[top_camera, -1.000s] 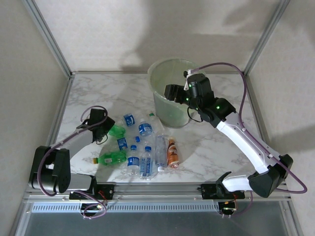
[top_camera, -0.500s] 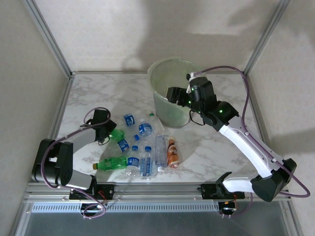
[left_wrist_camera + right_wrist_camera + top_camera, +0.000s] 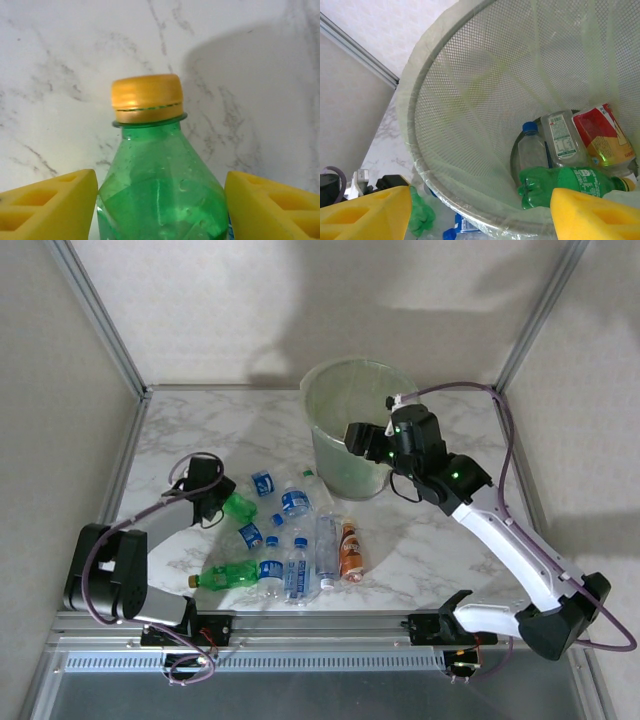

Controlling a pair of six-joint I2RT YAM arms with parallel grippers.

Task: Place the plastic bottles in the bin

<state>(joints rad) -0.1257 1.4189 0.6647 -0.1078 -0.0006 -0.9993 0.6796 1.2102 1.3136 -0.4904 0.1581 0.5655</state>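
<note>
Left gripper (image 3: 220,497) sits low on the marble table (image 3: 200,435). Up close, its chunky yellow fingers (image 3: 47,200) stand spread on either side of a green bottle (image 3: 160,190). The bottle is translucent plastic with a faceted shoulder, and its ridged yellow-orange cap (image 3: 146,98) points away. A thin sliver of gap shows on each side, so nothing is pinched. The bottle's lower body is cut off at the bottom edge.

Over to the right gripper (image 3: 356,436): it hangs over the bin (image 3: 335,465), fingers (image 3: 365,212) wide apart with nothing between them. The bin is round, tapered and pale green, with a fine mesh wall under a filmy liner folded over the rim. At its bottom lie a clear bottle (image 3: 531,147) with a blue cap, a labelled clear one (image 3: 561,134), a crumpled red-labelled one (image 3: 602,132) and a green one (image 3: 570,182), its lower side hidden behind the right finger.

On the table, the other bottles (image 3: 297,570) lie in a loose cluster between the left gripper and the bin. Most are clear with blue labels, one is orange-labelled (image 3: 349,548), and a second green bottle (image 3: 228,572) lies nearest the arms. The print is too small to read from above
</note>
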